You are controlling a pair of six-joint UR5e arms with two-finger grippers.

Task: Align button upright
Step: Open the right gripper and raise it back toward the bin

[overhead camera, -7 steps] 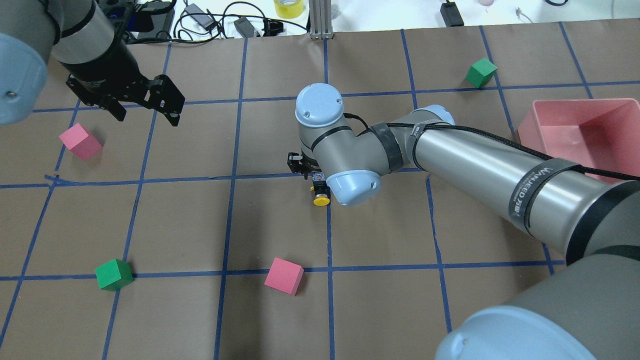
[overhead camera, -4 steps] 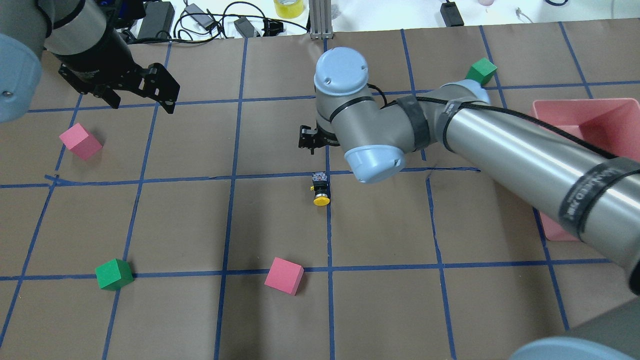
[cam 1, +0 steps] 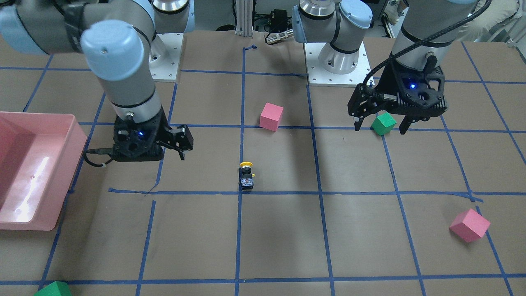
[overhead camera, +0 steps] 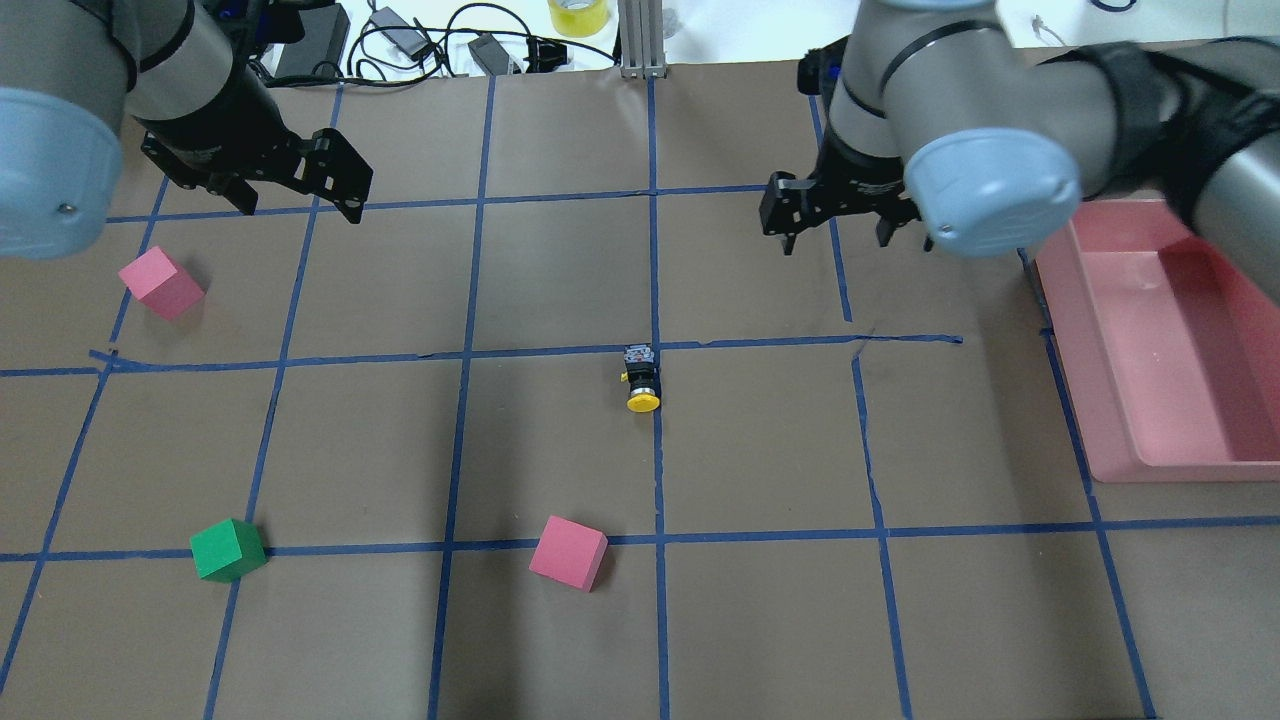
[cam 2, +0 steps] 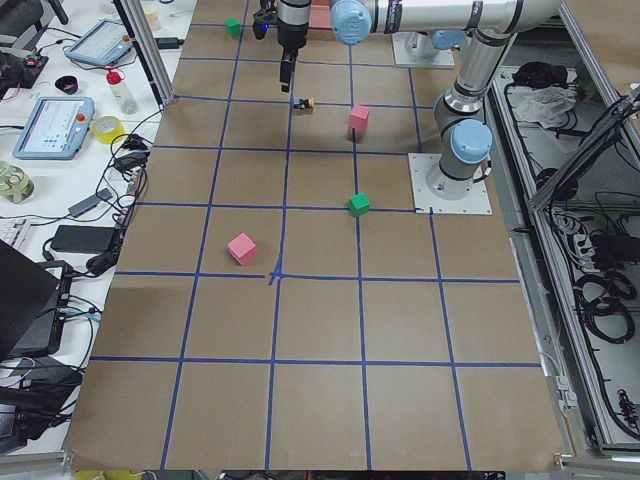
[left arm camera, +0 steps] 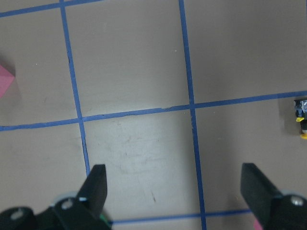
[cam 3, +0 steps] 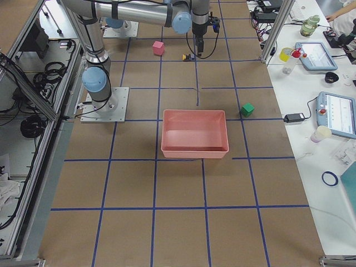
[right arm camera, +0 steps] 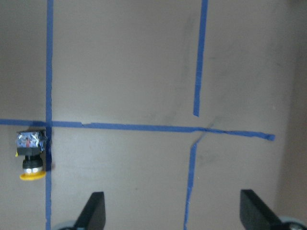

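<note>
The button (overhead camera: 643, 378) lies on its side on the brown paper at a blue tape crossing, with its yellow cap towards the robot. It also shows in the front-facing view (cam 1: 246, 176), the right wrist view (right arm camera: 31, 155) and at the right edge of the left wrist view (left arm camera: 301, 120). My right gripper (overhead camera: 835, 242) is open and empty. It hangs above the table, beyond and to the right of the button, and well apart from it. My left gripper (overhead camera: 297, 212) is open and empty at the far left, high over the table.
A pink bin (overhead camera: 1180, 340) stands at the right edge. Pink cubes lie at the left (overhead camera: 161, 283) and at the front middle (overhead camera: 568, 552). A green cube (overhead camera: 228, 549) lies at the front left, and another green cube (cam 1: 53, 289) lies beyond the bin.
My right arm has lifted off the button and swung back and to the right, towards the bin. The button stays lying where it was. My left gripper has shifted slightly.
</note>
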